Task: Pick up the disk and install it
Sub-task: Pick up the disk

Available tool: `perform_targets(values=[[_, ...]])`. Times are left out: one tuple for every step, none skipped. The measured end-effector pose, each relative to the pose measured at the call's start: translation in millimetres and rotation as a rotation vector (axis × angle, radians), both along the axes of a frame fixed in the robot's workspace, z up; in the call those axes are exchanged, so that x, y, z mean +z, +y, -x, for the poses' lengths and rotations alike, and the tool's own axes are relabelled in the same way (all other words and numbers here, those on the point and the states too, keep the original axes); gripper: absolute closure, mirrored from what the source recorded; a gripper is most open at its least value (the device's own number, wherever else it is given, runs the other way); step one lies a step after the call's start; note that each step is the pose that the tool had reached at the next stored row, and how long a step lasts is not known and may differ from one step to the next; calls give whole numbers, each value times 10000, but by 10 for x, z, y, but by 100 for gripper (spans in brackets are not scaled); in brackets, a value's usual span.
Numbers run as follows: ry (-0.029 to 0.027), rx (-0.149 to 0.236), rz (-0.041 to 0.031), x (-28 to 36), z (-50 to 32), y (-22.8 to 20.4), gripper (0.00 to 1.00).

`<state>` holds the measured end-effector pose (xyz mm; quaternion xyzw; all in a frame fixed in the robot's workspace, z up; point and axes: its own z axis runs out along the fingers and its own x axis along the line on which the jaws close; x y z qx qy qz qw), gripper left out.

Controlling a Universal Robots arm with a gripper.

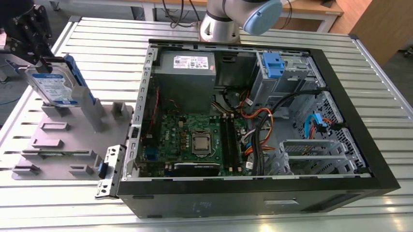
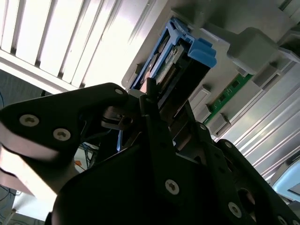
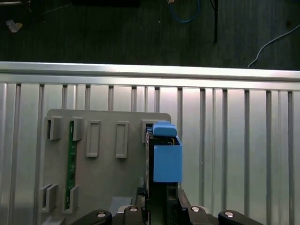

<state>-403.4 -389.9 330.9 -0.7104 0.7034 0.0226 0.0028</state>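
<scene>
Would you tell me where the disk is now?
At the exterior view's left, the disk stands on edge at the grey fixture beside the open computer case, the end effector at its top.

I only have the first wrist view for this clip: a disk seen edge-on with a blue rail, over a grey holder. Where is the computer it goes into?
Observer: An open computer case lies on the table, on the exterior view's right of the grey holder.
Operator: Is the disk out of the holder?
Observer: No. In the exterior view the disk stands upright with its lower end in the holder, and the gripper is at its top end.
Operator: Where is the drive bay?
Observer: A metal cage with a blue latch sits at the case's far corner, on the exterior view's right.
</scene>
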Motion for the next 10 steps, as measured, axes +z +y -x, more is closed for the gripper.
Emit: perform_targets(values=[[0, 6, 0, 0, 0, 0, 65], [1, 7, 0, 0, 0, 0, 65], [1, 8, 1, 0, 0, 0, 65], [0, 8, 0, 0, 0, 0, 65], [0, 8, 0, 0, 0, 0, 65], [0, 8, 0, 0, 0, 0, 65], [0, 8, 0, 5, 1, 0, 65], [0, 8, 0, 16, 0, 0, 65], [-1, 8, 0, 25, 0, 0, 65], [-2, 8, -1, 26, 0, 0, 65]])
